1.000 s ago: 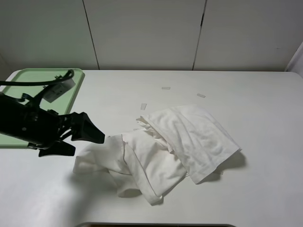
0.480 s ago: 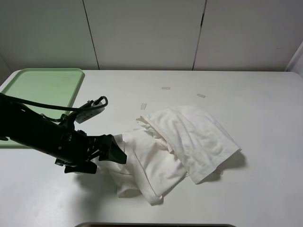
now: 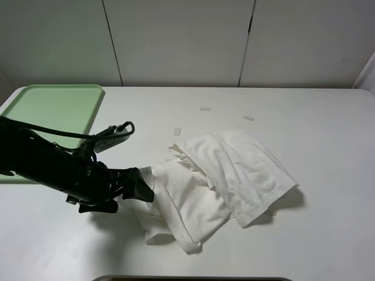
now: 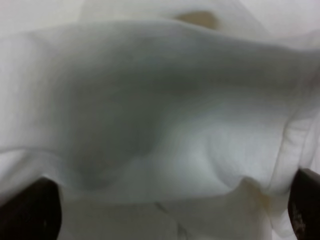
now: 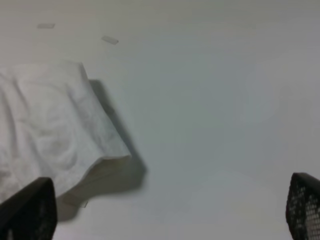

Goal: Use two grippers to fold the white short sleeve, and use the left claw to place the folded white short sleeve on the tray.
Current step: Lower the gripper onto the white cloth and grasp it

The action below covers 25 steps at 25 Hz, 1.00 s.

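Note:
The white short sleeve (image 3: 225,170) lies crumpled and partly folded in the middle of the table. My left gripper (image 3: 139,185) is low at its left edge, pushed into the cloth. In the left wrist view the white short sleeve (image 4: 165,110) fills the picture, and the gripper (image 4: 165,220) stands open, its dark fingertips (image 4: 30,212) wide apart with cloth bunched between them. My right gripper (image 5: 165,220) is open over bare table, to the right of the white short sleeve's (image 5: 50,130) right edge; it does not show in the exterior view. The pale green tray (image 3: 55,105) sits at the far left.
Small pale tape strips (image 3: 205,109) (image 3: 249,118) (image 3: 177,132) lie on the white table (image 3: 316,134) behind the shirt. The left arm (image 3: 47,167) stretches across the table in front of the tray, its cable looping above it.
The left arm has swung from beside the tray rightward and down into the shirt's left edge, covering the flap there. In the last half second it has barely moved.

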Tool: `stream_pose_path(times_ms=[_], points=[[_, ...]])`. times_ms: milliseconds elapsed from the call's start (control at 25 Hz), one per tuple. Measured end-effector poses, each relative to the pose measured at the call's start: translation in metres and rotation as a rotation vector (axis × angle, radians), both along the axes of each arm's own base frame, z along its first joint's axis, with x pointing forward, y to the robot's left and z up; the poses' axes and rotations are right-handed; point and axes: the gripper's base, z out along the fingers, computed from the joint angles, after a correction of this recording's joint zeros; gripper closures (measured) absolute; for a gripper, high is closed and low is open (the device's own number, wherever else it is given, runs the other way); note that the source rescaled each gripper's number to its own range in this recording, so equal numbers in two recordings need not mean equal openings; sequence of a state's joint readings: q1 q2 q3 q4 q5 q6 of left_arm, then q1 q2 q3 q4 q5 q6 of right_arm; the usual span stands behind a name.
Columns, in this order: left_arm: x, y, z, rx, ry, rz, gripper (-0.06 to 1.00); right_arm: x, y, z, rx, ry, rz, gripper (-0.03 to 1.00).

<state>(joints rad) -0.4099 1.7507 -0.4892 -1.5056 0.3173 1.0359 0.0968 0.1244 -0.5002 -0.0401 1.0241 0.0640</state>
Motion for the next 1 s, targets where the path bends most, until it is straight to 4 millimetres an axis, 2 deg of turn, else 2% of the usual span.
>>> stream_pose_path(times_ms=[280,720,840,1000], points=[[0.0,-0.001,0.0,-0.006,0.003,0.019,0.05,0.0,0.0,0.0,0.0,0.0,0.0,-0.03],[-0.002,-0.017,0.003,-0.037,-0.048,0.015,0.06,0.0,0.0,0.0,0.0,0.0,0.0,-0.03],[-0.003,-0.017,-0.007,-0.019,-0.016,0.014,0.06,0.0,0.0,0.0,0.0,0.0,0.0,-0.03],[-0.002,-0.026,-0.014,-0.09,0.044,0.007,0.07,0.0,0.0,0.0,0.0,0.0,0.0,-0.03]])
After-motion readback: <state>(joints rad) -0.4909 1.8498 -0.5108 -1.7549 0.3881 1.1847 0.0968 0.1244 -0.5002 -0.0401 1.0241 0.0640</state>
